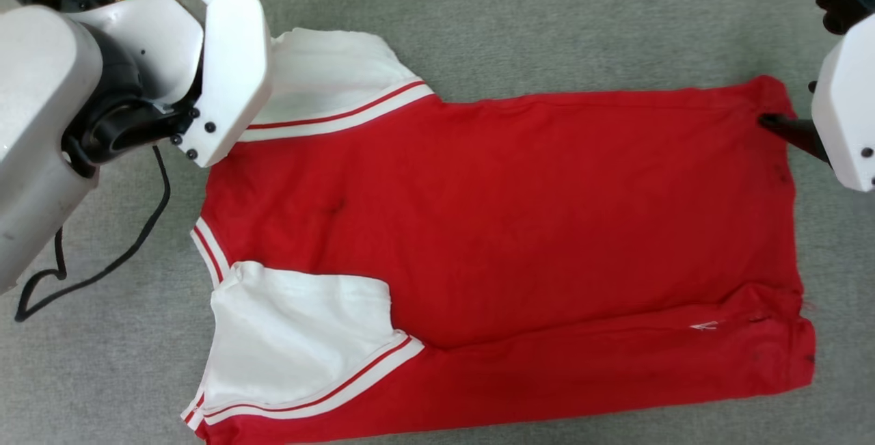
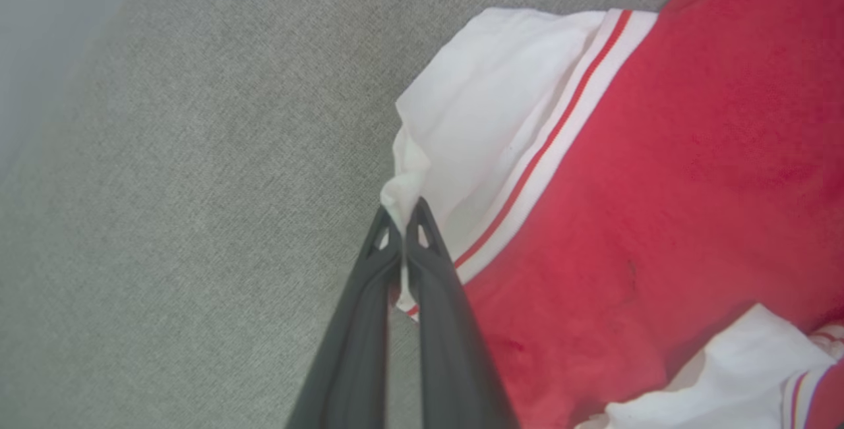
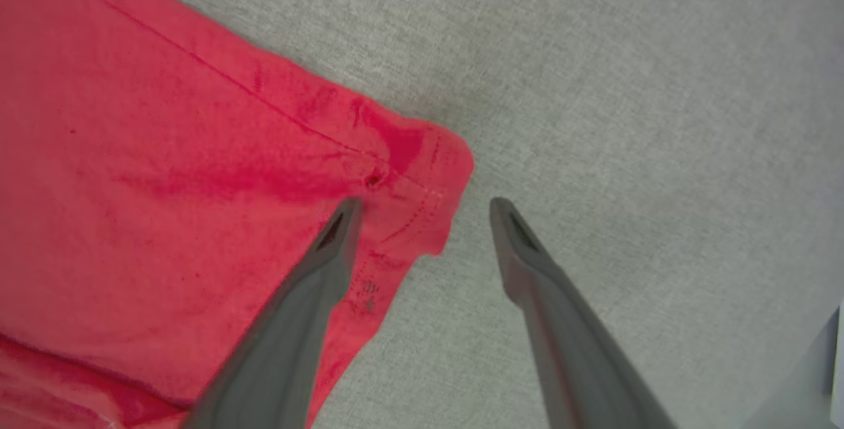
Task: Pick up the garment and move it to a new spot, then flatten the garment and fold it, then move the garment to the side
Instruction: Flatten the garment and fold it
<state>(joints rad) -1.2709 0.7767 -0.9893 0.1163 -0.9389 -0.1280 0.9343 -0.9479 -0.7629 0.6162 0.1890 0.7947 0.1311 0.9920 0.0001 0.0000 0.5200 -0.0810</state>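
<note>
Head view: the garment (image 1: 506,212) is lying spread on the grey mat (image 1: 547,21), its long axis running from the left arm to the right arm.

Its collar end is lying toward the left arm and its hem toward the right, so each arm is working the garment end nearest it. The left wrist view is showing what the head view hides behind the wrist housing: the left gripper (image 2: 402,218) is pinching a tuft of the far sleeve (image 2: 475,106), fingers closed tight on the white cloth. The right wrist view is showing the right gripper (image 3: 427,208) spread wide, straddling the far hem corner (image 3: 422,172), one finger over red cloth and the other over bare mat beside the garment. Whether they are touching it, I cannot tell. The near sleeve (image 1: 301,335) is lying folded onto the garment's body. The next move probably depends on the right fingers closing on that corner.
</note>
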